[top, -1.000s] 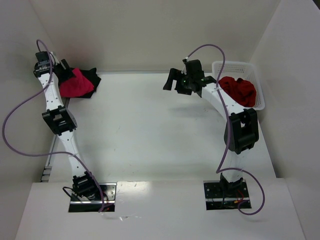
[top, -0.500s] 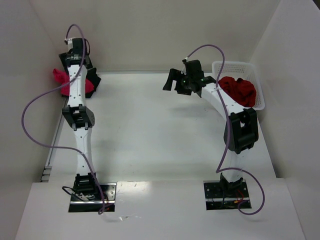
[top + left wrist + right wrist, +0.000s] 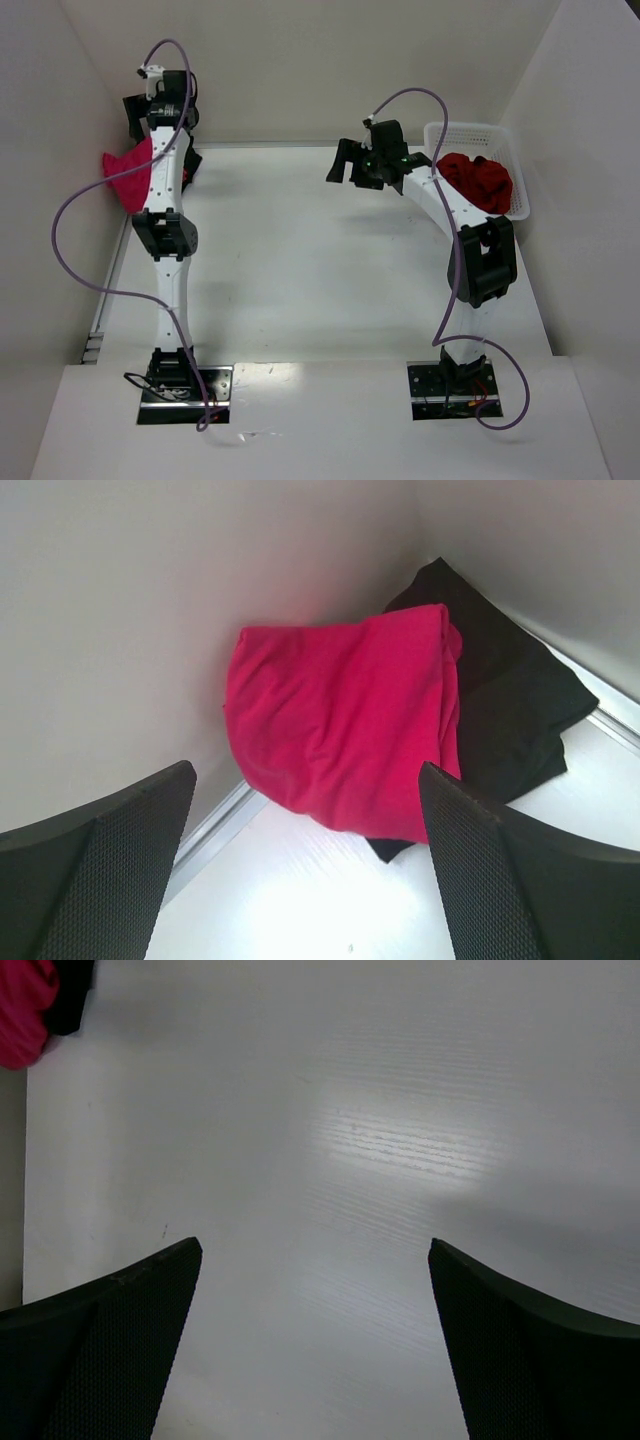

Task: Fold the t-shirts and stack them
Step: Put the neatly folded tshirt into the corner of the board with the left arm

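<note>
My left hand (image 3: 307, 772) is hanging wide open, empty, over the pink shirt (image 3: 340, 720) stacked on the black shirt (image 3: 510, 700). My right hand (image 3: 315, 1250), equally open and empty, is hovering with the red shirts (image 3: 478, 178) lying crumpled in the basket (image 3: 520, 205) to its right.

The white left arm (image 3: 160, 190) covers half the crimson-pink cloth t-shirt (image 3: 125, 172). That shirt hides part of the black cloth t-shirt (image 3: 515, 705).

A white table (image 3: 300, 260) with a faint wood grain fills the middle of the top view, and glare brightens a patch of it. Plain pale walls close it in at the back (image 3: 300, 70), left (image 3: 40, 150) and right (image 3: 590, 180). A white plastic lattice basket (image 3: 462, 128) stands in the far right corner, close against the right wall. A thin metal strip (image 3: 93, 345) runs along the table's left edge.
</note>
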`<move>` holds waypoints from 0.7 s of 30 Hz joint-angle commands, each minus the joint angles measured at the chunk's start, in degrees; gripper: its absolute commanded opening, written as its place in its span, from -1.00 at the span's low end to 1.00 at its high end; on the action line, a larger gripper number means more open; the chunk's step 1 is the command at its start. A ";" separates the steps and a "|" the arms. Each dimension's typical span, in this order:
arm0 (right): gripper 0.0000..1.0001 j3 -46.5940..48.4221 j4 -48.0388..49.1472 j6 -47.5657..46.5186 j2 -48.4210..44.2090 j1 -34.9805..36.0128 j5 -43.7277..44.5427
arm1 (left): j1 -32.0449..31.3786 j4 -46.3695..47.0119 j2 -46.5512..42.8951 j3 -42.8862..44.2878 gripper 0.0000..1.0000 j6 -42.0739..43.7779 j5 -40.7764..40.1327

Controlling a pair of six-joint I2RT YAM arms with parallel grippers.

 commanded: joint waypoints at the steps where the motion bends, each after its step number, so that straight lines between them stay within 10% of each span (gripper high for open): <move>1: 1.00 1.03 1.03 -1.90 -1.62 0.52 -0.15 | -0.43 1.33 4.93 2.63 1.00 1.78 1.20; 21: 1.00 7.62 -6.09 -0.41 3.12 -0.10 -2.51 | 0.88 1.51 23.75 12.39 1.00 -11.84 0.06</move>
